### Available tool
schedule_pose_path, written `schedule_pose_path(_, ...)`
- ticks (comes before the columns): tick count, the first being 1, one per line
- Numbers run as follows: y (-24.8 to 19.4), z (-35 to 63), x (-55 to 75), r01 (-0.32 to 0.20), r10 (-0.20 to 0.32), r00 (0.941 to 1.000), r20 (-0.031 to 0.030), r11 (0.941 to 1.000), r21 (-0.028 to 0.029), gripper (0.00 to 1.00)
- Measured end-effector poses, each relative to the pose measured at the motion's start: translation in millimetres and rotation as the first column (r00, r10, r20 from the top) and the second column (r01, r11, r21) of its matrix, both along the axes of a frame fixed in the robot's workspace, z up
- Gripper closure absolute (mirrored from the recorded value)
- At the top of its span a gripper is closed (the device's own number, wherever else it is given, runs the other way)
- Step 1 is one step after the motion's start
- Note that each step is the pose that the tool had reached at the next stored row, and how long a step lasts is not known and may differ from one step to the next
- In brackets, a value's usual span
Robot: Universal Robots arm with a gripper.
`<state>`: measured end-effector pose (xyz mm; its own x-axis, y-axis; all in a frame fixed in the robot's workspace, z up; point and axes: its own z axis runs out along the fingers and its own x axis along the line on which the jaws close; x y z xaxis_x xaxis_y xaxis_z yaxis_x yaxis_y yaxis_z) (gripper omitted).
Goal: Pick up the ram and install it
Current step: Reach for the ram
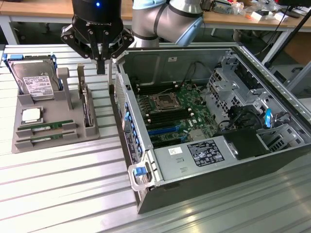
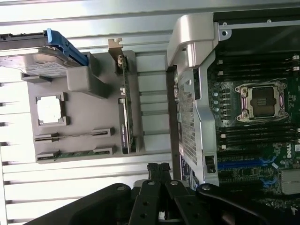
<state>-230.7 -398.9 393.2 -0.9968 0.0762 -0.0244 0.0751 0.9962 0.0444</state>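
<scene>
The gripper (image 1: 100,68) is hanging pointing down, pinched shut and holding nothing. Two ram sticks (image 1: 46,126) are lying below, beside it.

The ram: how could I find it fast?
On the grey tray beside the open computer case, the ram lies by the square silver chip, with a twin alongside. Both are long, thin and green, unlike the tall dark card.

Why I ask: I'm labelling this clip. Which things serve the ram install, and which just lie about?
For the job:
ram stick and second ram stick, both in the grey tray; memory slots on the motherboard; shut claw, holding nothing.

Lying about:
hard drive, processor chip, expansion card, all on that tray.
</scene>
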Motion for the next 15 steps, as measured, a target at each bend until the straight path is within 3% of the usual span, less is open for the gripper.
schedule_pose_path(15, 0.0, -0.1, -23.5, 0.0, 0.0, 1.0, 0.0, 1.0, -0.0001, 0.89)
